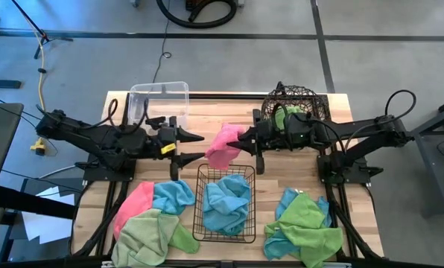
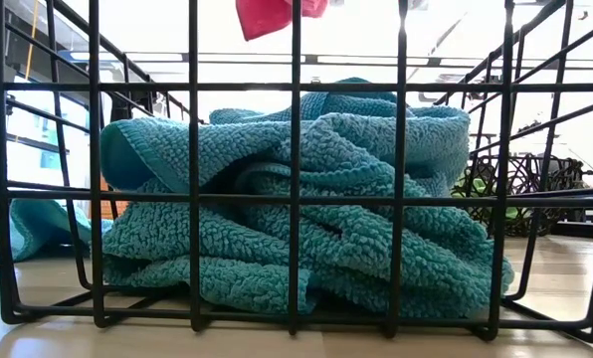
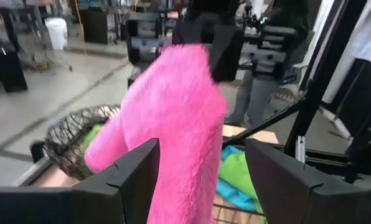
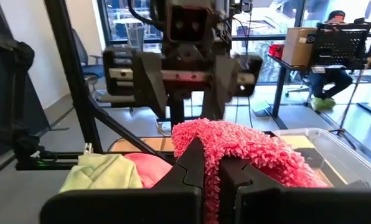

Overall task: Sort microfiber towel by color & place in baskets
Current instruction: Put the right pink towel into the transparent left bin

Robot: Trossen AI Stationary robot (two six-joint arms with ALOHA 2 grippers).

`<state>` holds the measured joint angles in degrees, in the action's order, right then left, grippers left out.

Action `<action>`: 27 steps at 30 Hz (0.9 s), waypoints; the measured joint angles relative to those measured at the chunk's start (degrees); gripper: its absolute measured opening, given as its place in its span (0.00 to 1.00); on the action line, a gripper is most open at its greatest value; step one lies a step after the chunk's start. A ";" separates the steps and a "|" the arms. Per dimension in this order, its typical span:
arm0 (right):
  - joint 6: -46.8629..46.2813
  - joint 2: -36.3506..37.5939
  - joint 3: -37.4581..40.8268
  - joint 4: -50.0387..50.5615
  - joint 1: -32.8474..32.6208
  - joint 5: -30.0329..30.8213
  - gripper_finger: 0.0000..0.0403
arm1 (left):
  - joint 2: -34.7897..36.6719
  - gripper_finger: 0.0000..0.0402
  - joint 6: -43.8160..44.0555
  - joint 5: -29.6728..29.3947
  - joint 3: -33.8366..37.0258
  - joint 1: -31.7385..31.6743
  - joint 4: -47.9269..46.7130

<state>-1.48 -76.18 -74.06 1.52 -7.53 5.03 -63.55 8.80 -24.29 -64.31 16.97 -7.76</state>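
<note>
One pink towel (image 1: 224, 146) hangs in the air above the middle of the table (image 1: 356, 186), pinched at its upper edge by the right gripper (image 1: 242, 138), whose jaws are closed tight on the cloth. The right wrist view shows the fuzzy pink pile bunched over and between those two dark fingers (image 4: 188, 163). The left gripper (image 1: 201, 147) faces the towel from the other side with its jaws spread wide; the hanging cloth lies just in front of the gap between them, near the fingertips, and in the left wrist view the pink towel (image 3: 173, 130) fills the space between the two fingers (image 3: 132, 174). Whether they touch it cannot be told.

Below the towel, toward the near edge, stands the black grid basket (image 1: 201, 223), with a blue towel (image 1: 228, 202) crumpled inside; the low view looks through its bars at that blue towel (image 2: 306, 199), with the pink cloth's lower end (image 2: 272, 15) showing above.

At the far left corner sits the clear tub (image 1: 159, 100). At the far right is the round wire basket (image 1: 296, 100), a green towel (image 1: 284, 117) in it.

Left of the grid basket lies a heap of pink, blue and green towels (image 1: 151, 219); to its right lies a heap of green and blue towels (image 1: 304, 227).
</note>
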 joint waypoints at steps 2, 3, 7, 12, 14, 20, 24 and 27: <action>-0.02 0.00 0.00 -0.52 0.00 -1.02 0.00 | -0.78 0.57 1.39 2.01 -0.02 -0.95 0.44; -0.04 0.00 0.00 -1.03 0.00 -1.61 0.00 | -1.11 0.57 1.63 2.72 0.00 -1.35 0.24; -1.24 0.00 0.02 -3.26 0.00 -2.40 0.00 | -2.66 0.60 1.61 3.75 0.00 -2.10 1.53; -1.51 -0.01 0.04 -3.14 0.00 -2.51 0.00 | -4.73 0.64 1.57 3.91 0.00 -3.40 3.56; -1.49 -0.53 0.04 -4.47 0.00 -2.51 0.00 | -5.45 0.64 1.59 4.60 0.02 -3.99 4.21; -1.09 -3.40 0.11 -9.39 0.00 -4.53 0.00 | -7.61 0.64 1.57 9.98 0.00 -5.40 9.03; -1.11 -5.01 0.11 -10.88 0.00 -5.63 0.00 | -8.27 0.64 1.56 11.86 0.02 -6.00 9.11; -1.31 -5.65 0.11 -11.98 0.00 -5.70 0.00 | -8.77 0.64 1.25 12.51 -0.01 -6.14 9.61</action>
<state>-2.78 -81.84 -73.95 -10.47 -7.53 -0.67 -72.32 10.05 -11.77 -64.33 10.83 1.85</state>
